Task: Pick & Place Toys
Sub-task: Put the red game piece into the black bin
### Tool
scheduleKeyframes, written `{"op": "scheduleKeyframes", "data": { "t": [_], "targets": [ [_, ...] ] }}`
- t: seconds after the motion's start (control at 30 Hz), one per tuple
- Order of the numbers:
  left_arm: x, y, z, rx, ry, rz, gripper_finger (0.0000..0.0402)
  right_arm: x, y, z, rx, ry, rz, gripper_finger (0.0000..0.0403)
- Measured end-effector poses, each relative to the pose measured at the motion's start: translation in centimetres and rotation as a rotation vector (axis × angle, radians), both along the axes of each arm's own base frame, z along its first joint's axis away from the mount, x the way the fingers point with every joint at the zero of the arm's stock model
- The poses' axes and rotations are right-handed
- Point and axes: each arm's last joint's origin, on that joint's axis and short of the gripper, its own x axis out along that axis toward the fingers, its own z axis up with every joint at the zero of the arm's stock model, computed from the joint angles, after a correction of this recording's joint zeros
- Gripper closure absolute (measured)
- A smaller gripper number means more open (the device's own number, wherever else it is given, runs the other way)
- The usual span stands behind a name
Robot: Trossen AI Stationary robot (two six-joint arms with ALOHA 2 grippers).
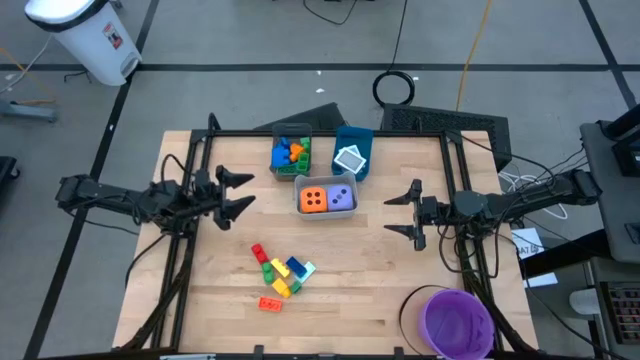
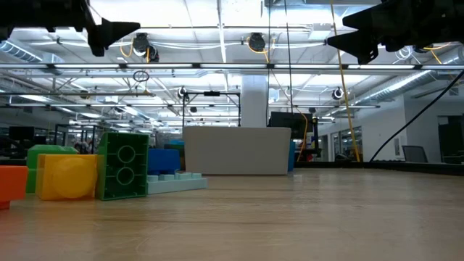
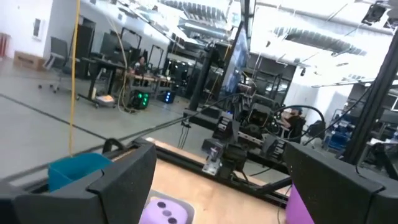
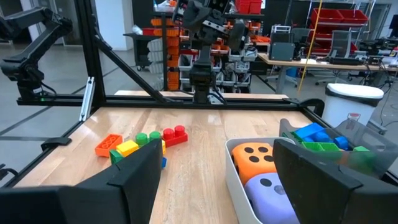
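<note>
Your table (image 1: pixel 400 270) has bare wood along both side edges, so either arm can drop freely, but the loose bricks (image 1: pixel 281 273) sit bunched near the front edge and one could be nudged off. Both the left gripper (image 1: pixel 236 194) and right gripper (image 1: pixel 410 213) hang open and empty; reaching in, you risk clipping the dice (image 1: pixel 327 198) bin (image 1: pixel 300 207) mid-table.

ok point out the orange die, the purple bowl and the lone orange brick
orange die (image 1: pixel 313 199), high view, its dotted top face
purple bowl (image 1: pixel 456 322), high view, its inside floor
lone orange brick (image 1: pixel 270 304), high view, its studded top
</note>
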Motion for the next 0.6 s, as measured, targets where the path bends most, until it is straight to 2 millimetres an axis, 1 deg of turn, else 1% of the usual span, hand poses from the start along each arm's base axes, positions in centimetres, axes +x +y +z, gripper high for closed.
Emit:
{"op": "scheduleKeyframes", "data": {
  "t": [0.27, 0.37, 0.5, 0.6],
  "targets": [
    [0.0, 0.0, 0.1, -0.019, -0.01, -0.004, 0.0041, 0.0, 0.0, 0.0, -0.003, 0.001, -0.001, 0.0124],
    [0.1, 0.0, -0.2, -0.054, 0.002, -0.018, 0.0041, 0.0, 0.0, 0.0, -0.009, 0.002, -0.001, 0.0124],
    [0.5, -0.4, -0.4, -0.043, 0.026, -0.132, 0.0041, 0.0, 0.0, 0.0, -0.008, 0.002, -0.002, 0.0124],
    [1.0, -0.8, -0.8, -0.079, 0.053, -0.266, 0.0041, 0.0, 0.0, 0.0, -0.008, 0.002, -0.001, 0.0124]
  ]
}}
